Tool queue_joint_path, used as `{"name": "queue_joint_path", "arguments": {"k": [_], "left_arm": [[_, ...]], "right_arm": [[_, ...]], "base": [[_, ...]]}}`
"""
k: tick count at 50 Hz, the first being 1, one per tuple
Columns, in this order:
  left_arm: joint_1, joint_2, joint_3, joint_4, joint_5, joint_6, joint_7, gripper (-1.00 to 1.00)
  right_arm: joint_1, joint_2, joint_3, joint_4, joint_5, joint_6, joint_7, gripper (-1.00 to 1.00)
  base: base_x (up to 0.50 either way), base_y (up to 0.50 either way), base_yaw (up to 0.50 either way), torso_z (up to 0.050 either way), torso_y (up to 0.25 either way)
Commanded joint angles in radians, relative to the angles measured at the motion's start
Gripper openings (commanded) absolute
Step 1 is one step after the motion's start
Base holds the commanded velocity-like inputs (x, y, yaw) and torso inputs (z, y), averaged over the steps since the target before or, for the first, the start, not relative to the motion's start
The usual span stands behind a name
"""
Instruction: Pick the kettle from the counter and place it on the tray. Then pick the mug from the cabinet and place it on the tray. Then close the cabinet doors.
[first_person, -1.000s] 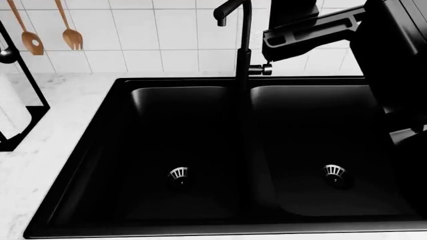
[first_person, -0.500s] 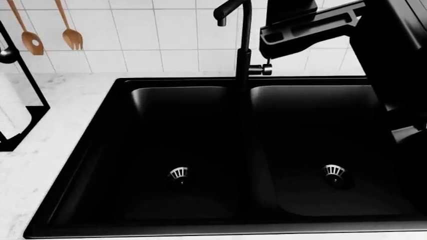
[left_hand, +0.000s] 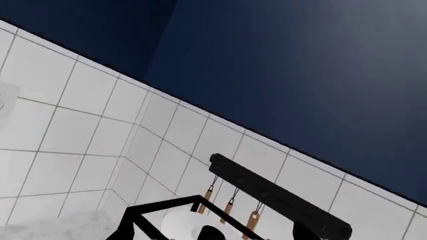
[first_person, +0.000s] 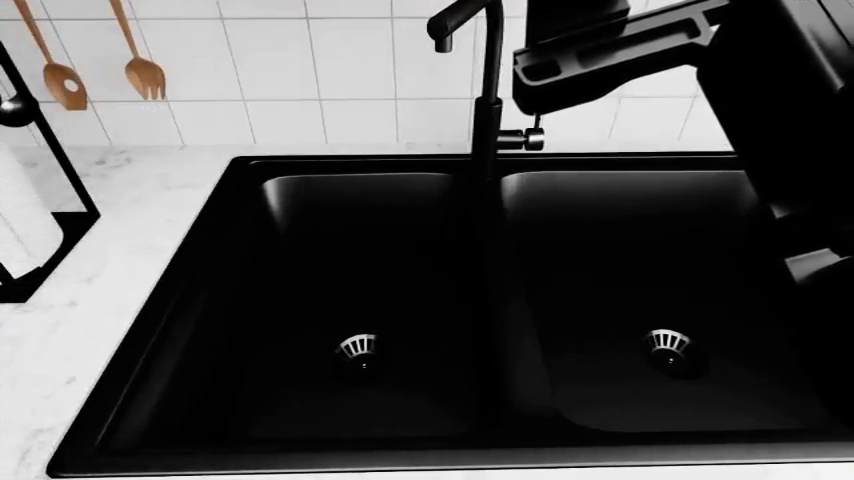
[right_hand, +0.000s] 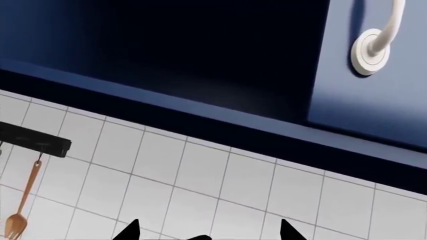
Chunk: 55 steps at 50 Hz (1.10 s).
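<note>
Head view: black double sink fills the frame; right arm raised above it.
Kettle, tray, mug: none in any view; progress probably early, unconfirmed.
Right gripper: fingertips apart, empty, cabinet door above them.
Left gripper: finger state cannot be told.

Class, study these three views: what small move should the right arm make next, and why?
Probably keep raising the right arm toward the navy cabinet door with the white handle: the right wrist view looks up at it from below, over white tiles, with no mug, kettle or tray in any view.
</note>
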Motion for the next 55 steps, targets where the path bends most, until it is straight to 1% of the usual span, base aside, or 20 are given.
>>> {"name": "queue_joint_path", "arguments": {"k": [1, 6, 12, 27, 32, 37, 41, 45, 49, 55], "left_arm": [[-0.210, 0.084, 0.040, -0.048, 0.022, -0.065, 0.032, 1.00], [-0.226, 0.100, 0.004, 0.006, -0.047, -0.062, 0.065, 1.00], [-0.286, 0.117, 0.006, 0.044, -0.078, -0.095, 0.065, 1.00], [-0.433, 0.165, 0.050, -0.002, -0.050, -0.151, 0.073, 1.00], [-0.490, 0.199, 0.073, -0.023, -0.036, -0.169, 0.082, 1.00], [-0.575, 0.238, 0.089, -0.049, -0.040, -0.202, 0.085, 1.00], [-0.601, 0.258, 0.062, -0.034, -0.123, -0.235, 0.058, 1.00], [-0.593, 0.270, 0.016, 0.039, -0.279, -0.276, -0.015, 1.00], [-0.616, 0.290, -0.008, 0.103, -0.420, -0.303, -0.096, 1.00], [-0.639, 0.314, -0.009, 0.147, -0.503, -0.312, -0.153, 1.00]], "right_arm": [[-0.004, 0.000, -0.001, -0.004, 0.003, 0.001, 0.002, 1.00], [-0.018, 0.007, 0.001, -0.007, -0.005, -0.005, -0.003, 1.00], [-0.027, 0.008, 0.001, -0.007, -0.013, -0.009, -0.009, 1.00], [-0.041, 0.000, -0.004, -0.002, -0.030, -0.011, -0.023, 1.00], [-0.041, -0.001, -0.004, -0.001, -0.029, -0.010, -0.024, 1.00], [-0.045, 0.003, -0.003, -0.002, -0.030, -0.011, -0.026, 1.00], [-0.053, 0.010, -0.001, -0.002, -0.033, -0.015, -0.030, 1.00], [-0.062, 0.016, 0.000, -0.003, -0.034, -0.019, -0.029, 1.00], [-0.068, 0.019, 0.000, -0.002, -0.034, -0.020, -0.030, 1.00], [-0.093, 0.024, -0.001, -0.005, -0.052, -0.032, -0.038, 1.00]], "base": [[0.00, 0.00, 0.00, 0.000, 0.000], [0.00, 0.00, 0.00, 0.000, 0.000], [0.00, 0.00, 0.00, 0.000, 0.000], [0.00, 0.00, 0.00, 0.003, 0.000], [0.00, 0.00, 0.00, 0.007, 0.000], [0.00, 0.00, 0.00, 0.006, 0.000], [0.00, 0.00, 0.00, 0.006, 0.000], [0.00, 0.00, 0.00, 0.005, 0.000], [0.00, 0.00, 0.00, 0.005, 0.003], [0.00, 0.00, 0.00, 0.004, 0.004]]}}
